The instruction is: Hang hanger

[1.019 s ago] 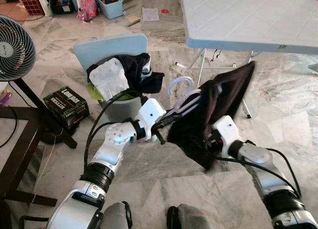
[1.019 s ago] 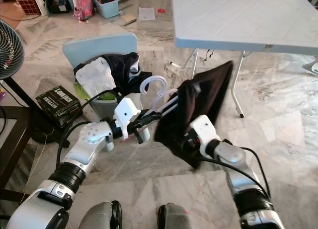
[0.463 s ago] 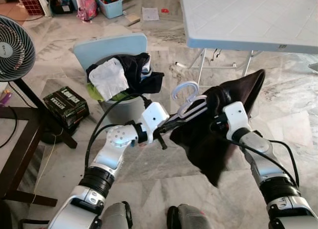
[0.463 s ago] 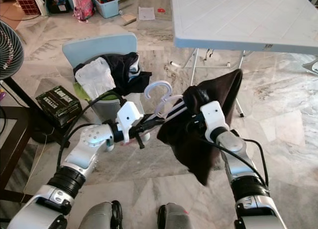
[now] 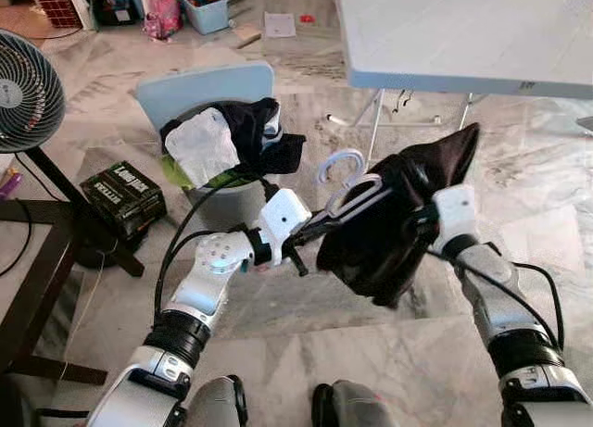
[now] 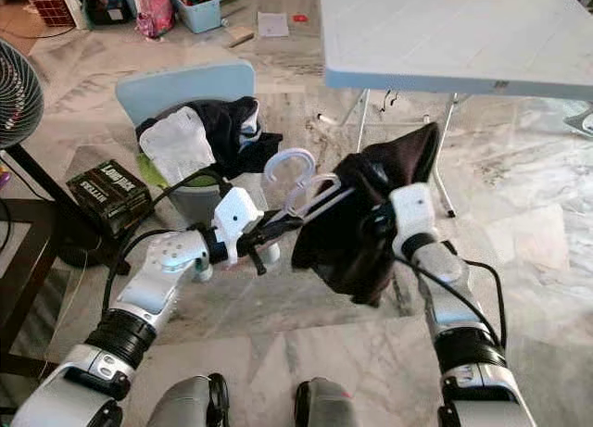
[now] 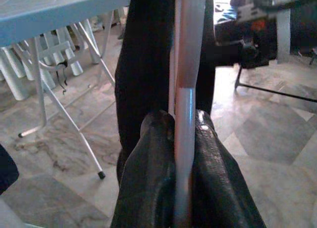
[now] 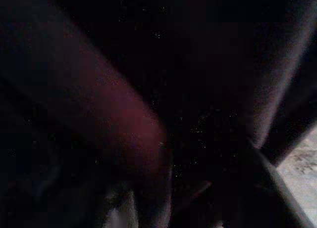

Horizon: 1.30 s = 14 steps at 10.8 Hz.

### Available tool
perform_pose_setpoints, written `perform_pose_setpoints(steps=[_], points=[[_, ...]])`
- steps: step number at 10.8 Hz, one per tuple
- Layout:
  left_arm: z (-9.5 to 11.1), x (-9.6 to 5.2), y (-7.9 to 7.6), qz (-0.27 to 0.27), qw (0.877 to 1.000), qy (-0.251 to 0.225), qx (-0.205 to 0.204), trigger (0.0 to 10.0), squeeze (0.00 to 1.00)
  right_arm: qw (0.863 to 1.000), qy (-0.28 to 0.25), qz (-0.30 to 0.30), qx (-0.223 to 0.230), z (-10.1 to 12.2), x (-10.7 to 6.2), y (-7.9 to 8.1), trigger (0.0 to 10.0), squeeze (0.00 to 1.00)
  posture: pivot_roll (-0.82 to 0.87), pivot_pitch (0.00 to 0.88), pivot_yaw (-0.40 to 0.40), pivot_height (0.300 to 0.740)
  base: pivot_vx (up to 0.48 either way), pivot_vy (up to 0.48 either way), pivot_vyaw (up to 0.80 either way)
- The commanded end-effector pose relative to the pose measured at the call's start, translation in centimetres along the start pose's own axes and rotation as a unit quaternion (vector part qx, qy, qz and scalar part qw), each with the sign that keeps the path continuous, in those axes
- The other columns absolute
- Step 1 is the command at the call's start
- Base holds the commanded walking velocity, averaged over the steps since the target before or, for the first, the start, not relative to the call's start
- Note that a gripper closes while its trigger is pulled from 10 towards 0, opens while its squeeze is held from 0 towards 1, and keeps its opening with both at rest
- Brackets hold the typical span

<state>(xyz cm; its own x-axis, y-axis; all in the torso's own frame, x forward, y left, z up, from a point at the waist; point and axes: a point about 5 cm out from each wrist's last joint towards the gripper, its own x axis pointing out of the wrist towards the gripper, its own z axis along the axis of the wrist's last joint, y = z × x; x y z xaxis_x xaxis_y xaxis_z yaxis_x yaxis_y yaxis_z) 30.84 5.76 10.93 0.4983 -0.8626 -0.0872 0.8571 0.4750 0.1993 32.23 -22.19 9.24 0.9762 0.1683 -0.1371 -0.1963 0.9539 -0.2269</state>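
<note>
A white plastic hanger (image 5: 341,172) sticks up and to the right from my left gripper (image 5: 313,229), which is shut on its lower end. In the left wrist view the hanger (image 7: 187,84) runs between the two black fingers (image 7: 148,178). A dark garment (image 5: 389,237) is bunched over the hanger's far arm, with one corner standing up toward the table. My right gripper (image 5: 428,212) is buried in this cloth from the right and grips it. The right wrist view is dark with fabric.
A laundry bin (image 5: 227,200) heaped with white and dark clothes stands just behind my left arm. A white folding table (image 5: 463,29) is at the back right, its legs close behind the garment. On the left are a fan (image 5: 28,89), a dark box (image 5: 122,197) and a dark wooden frame (image 5: 37,260).
My right arm has risen and swung right, pulling the dark garment up so it hangs shorter and more bunched. The left gripper and hanger have barely shifted.
</note>
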Motion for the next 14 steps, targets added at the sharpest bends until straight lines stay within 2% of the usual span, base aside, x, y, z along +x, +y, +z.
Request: perform_pose_setpoints(steps=[1, 4, 6, 8, 10, 11, 12, 13, 14], points=[[1.1, -0.1, 0.5, 0.014, 0.999, -0.024, 0.021, 0.0, 0.00, 0.999, -0.029, -0.018, 0.005, 1.1, 0.1, -0.7, 0.0, 0.00, -0.11, 0.143, -0.032, 0.740, 0.000, 0.000, 0.00], [0.8, -0.3, 0.6, 0.020, 0.999, -0.016, 0.028, 0.0, 0.00, 0.992, -0.087, -0.074, 0.058, 3.1, 0.4, -1.9, 0.0, 0.00, -0.11, 0.144, -0.032, 0.740, 0.000, 0.000, 0.00], [0.3, -0.5, 0.4, 0.019, 0.999, -0.006, 0.036, 0.0, 0.00, 0.982, -0.137, -0.109, 0.067, 5.1, 0.3, -3.1, 0.0, 0.00, -0.11, 0.146, -0.033, 0.740, 0.000, 0.000, 0.00], [-1.4, -1.0, -0.1, 0.012, 0.998, 0.040, 0.044, 0.0, 0.00, 0.966, -0.186, -0.175, 0.048, 8.7, 0.7, -4.9, 0.0, 0.00, -0.10, 0.136, -0.033, 0.740, 0.000, 0.000, 0.00], [-2.8, -2.0, -1.4, -0.023, 0.996, 0.071, 0.048, 0.0, 0.00, 0.951, -0.210, -0.225, 0.027, 11.4, 1.3, -5.8, 0.0, 0.00, -0.10, 0.130, -0.032, 0.740, 0.000, 0.000, 0.00], [-3.1, -2.6, -2.0, -0.042, 0.995, 0.078, 0.054, 0.0, 0.00, 0.947, -0.209, -0.245, 0.005, 11.7, 1.5, -5.9, 0.0, 0.00, -0.09, 0.129, -0.035, 0.740, 0.000, 0.000, 0.00], [-3.3, -3.1, -2.2, -0.033, 0.994, 0.085, 0.063, 0.0, 0.00, 0.941, -0.187, -0.280, -0.028, 11.0, 1.6, -6.3, 0.0, 0.00, -0.09, 0.128, -0.036, 0.740, 0.000, 0.000, 0.00], [-3.3, -3.9, -2.0, -0.006, 0.995, 0.082, 0.065, 0.0, 0.00, 0.937, -0.147, -0.314, -0.035, 9.4, 1.4, -6.8, 0.0, 0.00, -0.07, 0.132, -0.041, 0.740, 0.000, 0.000, 0.00], [-3.0, -5.2, -1.5, 0.065, 0.993, 0.068, 0.065, 1.4, 0.00, 0.931, -0.097, -0.348, -0.051, 6.9, 0.7, -7.4, 0.0, 0.00, -0.06, 0.139, -0.042, 0.740, 0.000, 0.000, 0.00]])
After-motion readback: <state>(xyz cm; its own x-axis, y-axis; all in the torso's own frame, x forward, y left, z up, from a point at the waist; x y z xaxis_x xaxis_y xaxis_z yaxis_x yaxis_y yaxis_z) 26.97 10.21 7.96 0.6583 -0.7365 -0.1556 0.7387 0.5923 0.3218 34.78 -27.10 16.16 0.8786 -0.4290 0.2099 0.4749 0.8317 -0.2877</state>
